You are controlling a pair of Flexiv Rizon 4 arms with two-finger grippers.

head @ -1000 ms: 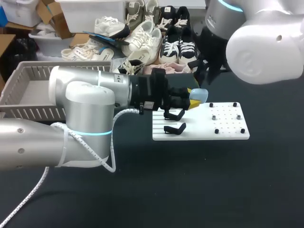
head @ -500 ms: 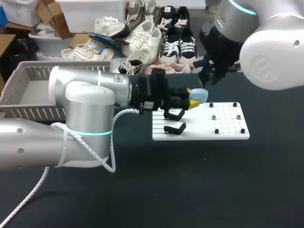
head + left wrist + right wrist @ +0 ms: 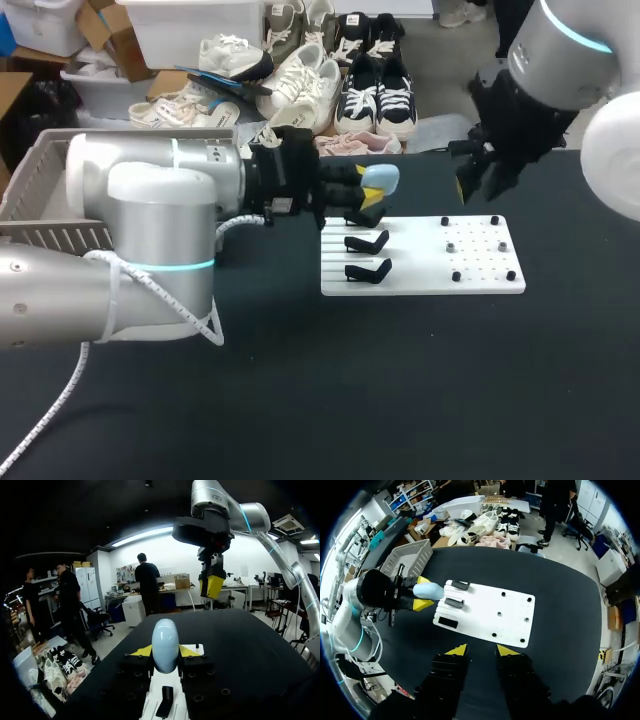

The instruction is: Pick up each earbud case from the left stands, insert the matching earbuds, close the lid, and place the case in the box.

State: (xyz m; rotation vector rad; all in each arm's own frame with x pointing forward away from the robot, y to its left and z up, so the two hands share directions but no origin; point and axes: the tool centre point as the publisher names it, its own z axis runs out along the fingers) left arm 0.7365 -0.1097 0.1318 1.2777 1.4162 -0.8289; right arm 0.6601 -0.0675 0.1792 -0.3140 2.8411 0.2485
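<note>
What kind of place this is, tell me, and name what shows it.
Probably a robotics lab test bench: a black table, a white board fitted with black stands, and the left gripper shut on a pale blue earbud case.

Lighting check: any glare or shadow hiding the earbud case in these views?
Head view: even light, pale blue oval earbud case clear against the black table. Left wrist view: case well lit, left gripper holding it dark. Right wrist view: white stand board bright, its black stands yet readable.
</note>
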